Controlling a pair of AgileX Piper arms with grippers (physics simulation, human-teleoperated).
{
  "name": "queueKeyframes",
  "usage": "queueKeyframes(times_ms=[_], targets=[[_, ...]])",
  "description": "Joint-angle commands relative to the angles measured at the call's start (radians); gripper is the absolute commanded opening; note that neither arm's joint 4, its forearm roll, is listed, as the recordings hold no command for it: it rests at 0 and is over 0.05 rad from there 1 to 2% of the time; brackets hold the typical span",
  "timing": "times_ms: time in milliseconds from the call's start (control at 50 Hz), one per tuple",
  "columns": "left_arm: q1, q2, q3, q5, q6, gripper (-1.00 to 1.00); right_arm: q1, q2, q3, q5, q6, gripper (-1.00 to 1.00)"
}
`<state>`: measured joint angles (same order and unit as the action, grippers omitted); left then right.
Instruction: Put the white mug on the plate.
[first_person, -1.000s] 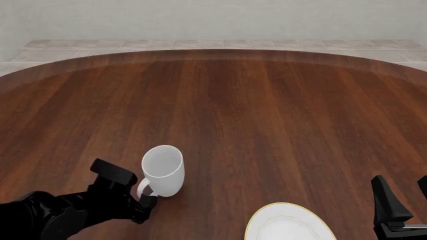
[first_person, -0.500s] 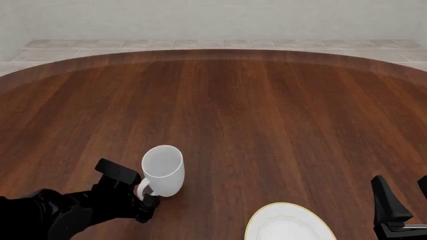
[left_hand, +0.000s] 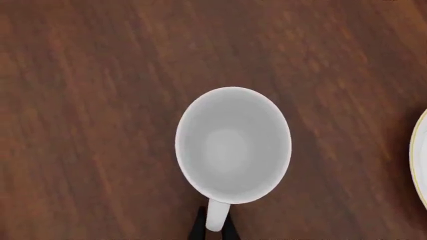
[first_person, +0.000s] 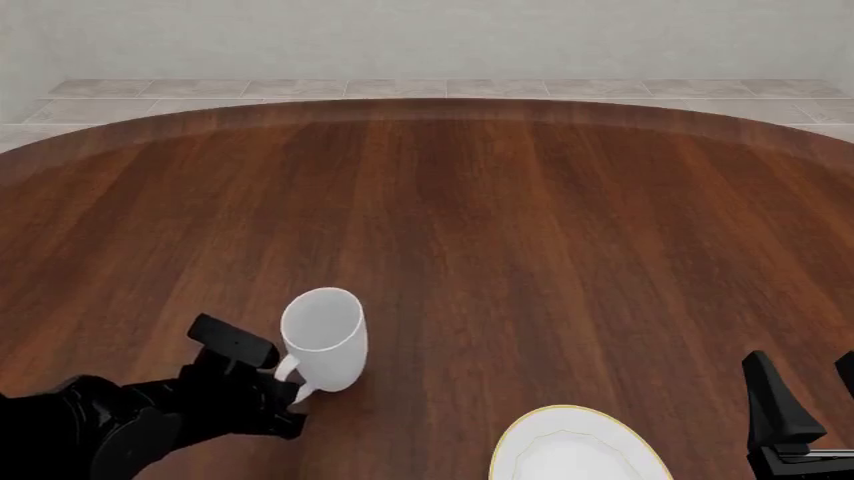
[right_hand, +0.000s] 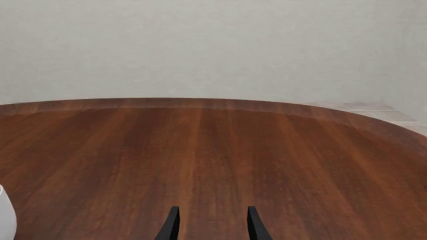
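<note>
Plainly unmarked white mug (first_person: 322, 336) — handle pinched (left end effector (first_person: 288, 392)), upright

Table (first_person: 534, 230) is showing dark reddish wood, streaked grain, smooth satin sheen. White mug (first_person: 323, 337) is appearing as plain, smooth, matt ceramic. Plate (first_person: 577, 450) is looking glossy white, with thin gold rim. Left end effector (first_person: 291, 392) is presenting black, slightly glossy plastic.

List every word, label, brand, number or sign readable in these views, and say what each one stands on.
None: no readable text appears in any view.
white mug: plain, no print or logo on the wall or inside.
plate: only a thin gold rim, no lettering on the part in view.
left gripper and right gripper: plain black, no markings.
table and wall behind: wood grain and plain surface only.
</note>
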<state>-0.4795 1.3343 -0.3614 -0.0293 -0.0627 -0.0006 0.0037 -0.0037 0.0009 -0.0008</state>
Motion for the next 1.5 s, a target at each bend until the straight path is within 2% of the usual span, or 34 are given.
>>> queueKeyframes(times_ms=[20,420,540,640,760,840,900,1060,1080,1500], targets=[[0.007,-0.048,-0.026,0.054,0.042,-1.00,0.000,0.001,0.000,-0.001,0.000,1.00],[-0.040,-0.204,-0.107,0.244,0.078,-1.00,0.000,0.001,0.000,-0.001,0.000,1.00],[-0.095,-0.227,-0.133,0.283,0.062,-1.00,0.000,0.001,0.000,-0.001,0.000,1.00],[-0.173,-0.257,-0.156,0.318,0.001,-1.00,0.000,0.001,0.000,-0.001,0.000,1.00],[-0.194,-0.256,-0.167,0.322,0.013,-1.00,0.000,0.001,0.000,-0.001,0.000,1.00],[-0.259,-0.263,-0.181,0.329,-0.048,-1.00,0.000,0.001,0.000,-0.001,0.000,1.00],[-0.259,-0.253,-0.183,0.322,-0.026,-1.00,0.000,0.001,0.000,-0.001,0.001,1.00],[-0.310,-0.228,-0.213,0.316,-0.050,-1.00,0.000,0.001,0.000,-0.001,0.000,1.00],[-0.334,-0.223,-0.220,0.314,-0.075,-1.00,0.000,0.001,0.000,-0.001,0.000,1.00],[-0.445,-0.165,-0.264,0.280,-0.086,-1.00,0.000,0.001,0.000,-0.001,0.000,1.00]])
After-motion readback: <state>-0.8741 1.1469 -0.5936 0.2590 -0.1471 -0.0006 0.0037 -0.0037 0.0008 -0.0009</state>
